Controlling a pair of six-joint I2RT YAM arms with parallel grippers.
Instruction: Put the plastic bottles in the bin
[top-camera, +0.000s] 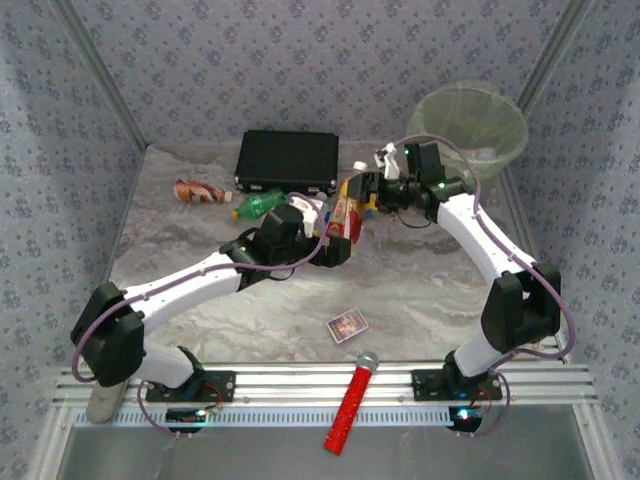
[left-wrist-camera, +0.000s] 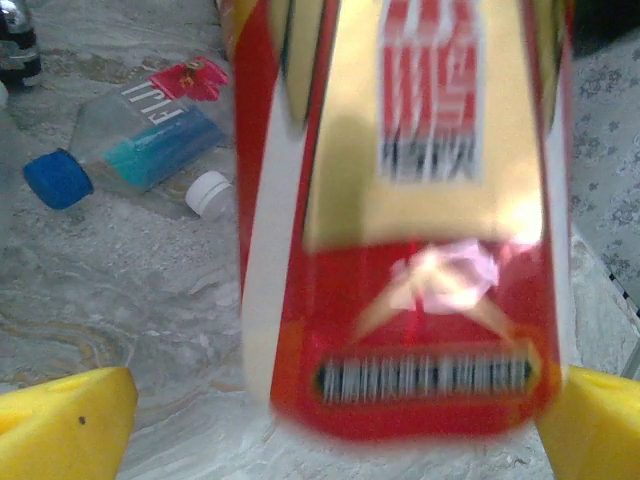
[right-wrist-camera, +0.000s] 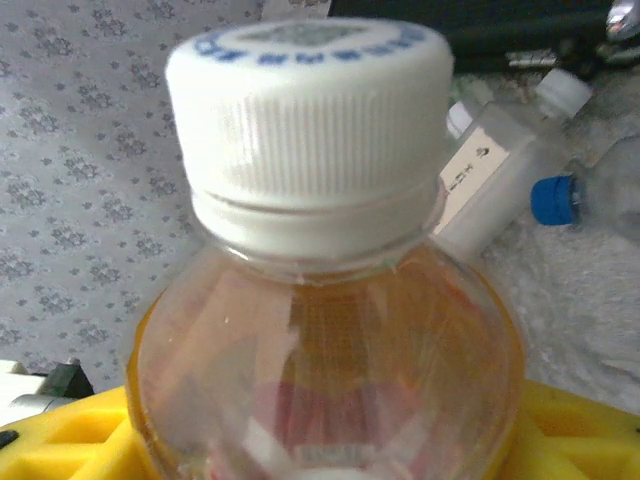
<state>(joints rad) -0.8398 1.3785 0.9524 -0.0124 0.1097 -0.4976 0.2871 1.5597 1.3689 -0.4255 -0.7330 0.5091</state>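
Plastic bottles (left-wrist-camera: 140, 150) lie on the marbled grey table (top-camera: 420, 280) near the black case (top-camera: 287, 160), clear ones with blue or white caps and one green (top-camera: 262, 203), well apart from the translucent yellow-green bin (top-camera: 510, 145) in the far right corner. The right gripper (right-wrist-camera: 325, 440) is closing on an orange-tinted bottle (right-wrist-camera: 330, 330) with a ribbed white cap, while the left gripper's (left-wrist-camera: 335, 420) yellow fingers (left-wrist-camera: 60, 420) stand apart either side of a blurred red-and-gold labelled bottle (left-wrist-camera: 400, 200). Pale floral-patterned walls (top-camera: 300, 60) enclose the table.
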